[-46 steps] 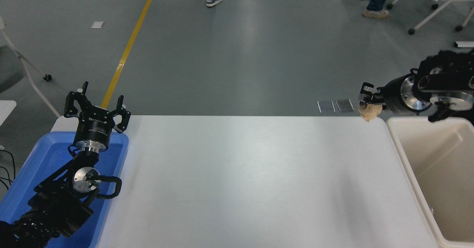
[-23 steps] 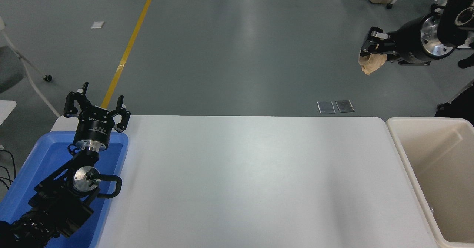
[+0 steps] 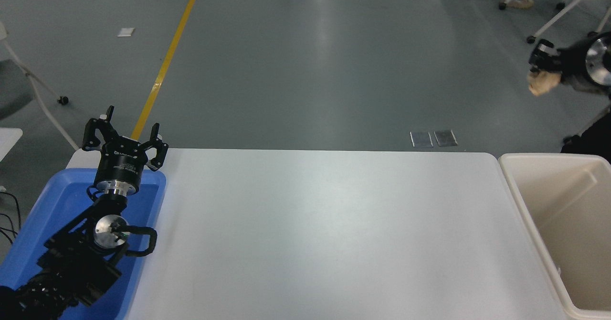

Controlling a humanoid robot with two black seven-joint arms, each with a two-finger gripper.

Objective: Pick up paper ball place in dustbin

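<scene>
My right gripper point(image 3: 538, 67) comes in from the right edge, raised high, and is shut on the tan paper ball point(image 3: 541, 83), which hangs below its fingertips. In the picture the ball sits above the far end of the cream-beige dustbin point(image 3: 525, 215), which stands at the table's right end and looks empty. My left gripper point(image 3: 125, 133) is parked open at the lower left, over the far end of the blue tray.
A shallow blue tray point(image 3: 57, 205) lies at the table's left end under my left arm. The white table point(image 3: 324, 234) fills the middle. Office chairs and a person's feet point(image 3: 518, 2) are on the floor at the top right.
My right gripper has risen higher and swung right with the paper ball, now nearer the right edge above the dustbin. The left arm has not moved.
</scene>
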